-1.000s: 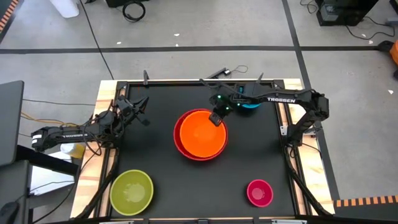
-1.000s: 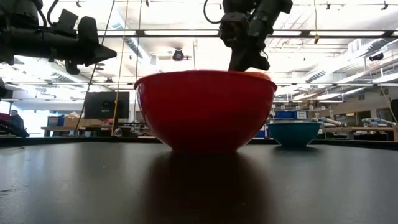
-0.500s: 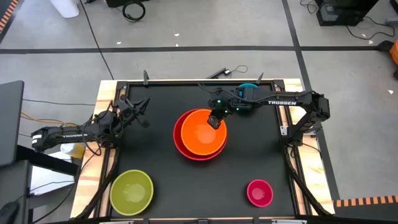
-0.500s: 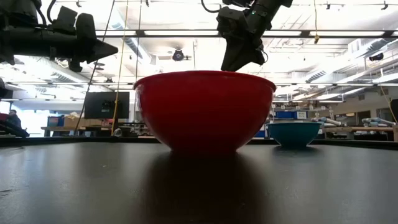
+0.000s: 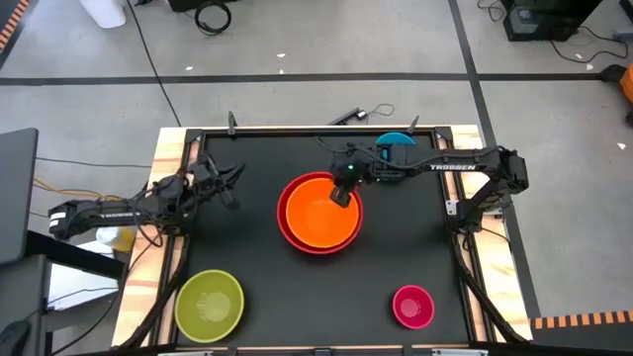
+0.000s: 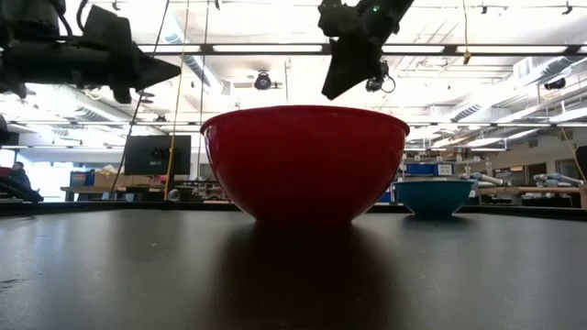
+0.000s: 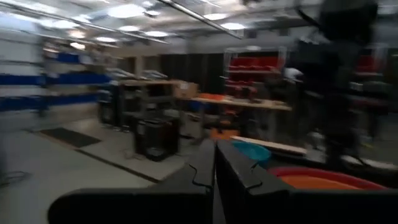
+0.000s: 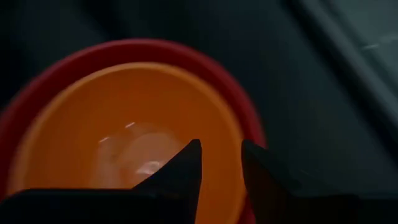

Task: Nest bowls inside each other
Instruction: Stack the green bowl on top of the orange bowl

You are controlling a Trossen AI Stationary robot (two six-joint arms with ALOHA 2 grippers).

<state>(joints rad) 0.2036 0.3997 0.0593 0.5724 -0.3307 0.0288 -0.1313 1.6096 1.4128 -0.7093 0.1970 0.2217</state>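
Observation:
The orange bowl (image 5: 318,216) sits nested in the red bowl (image 5: 282,213) at the table's middle; in the low view only the red bowl (image 6: 304,165) shows. My right gripper (image 5: 341,195) hangs open above the orange bowl's far right rim (image 8: 230,134), slanting down, nothing between its fingers. The blue bowl (image 5: 398,141) stands on its base at the far edge. The yellow-green bowl (image 5: 210,305) and the small magenta bowl (image 5: 412,306) stand near the front edge. My left gripper (image 5: 227,181) hovers shut over the table's left side.
The right arm (image 5: 445,163) reaches in from the table's right edge, passing over the near part of the blue bowl. Bare black tabletop (image 5: 316,297) lies between the yellow-green and magenta bowls. The wooden table frame (image 5: 168,138) runs round the edge.
My right gripper has risen clear of the orange bowl's far right rim and rolled a little. That rim, which stood above the red bowl's edge, has sunk out of sight into the red bowl. The right arm has swung from over the blue bowl's far part to over its near part. My left gripper has turned slightly in place.

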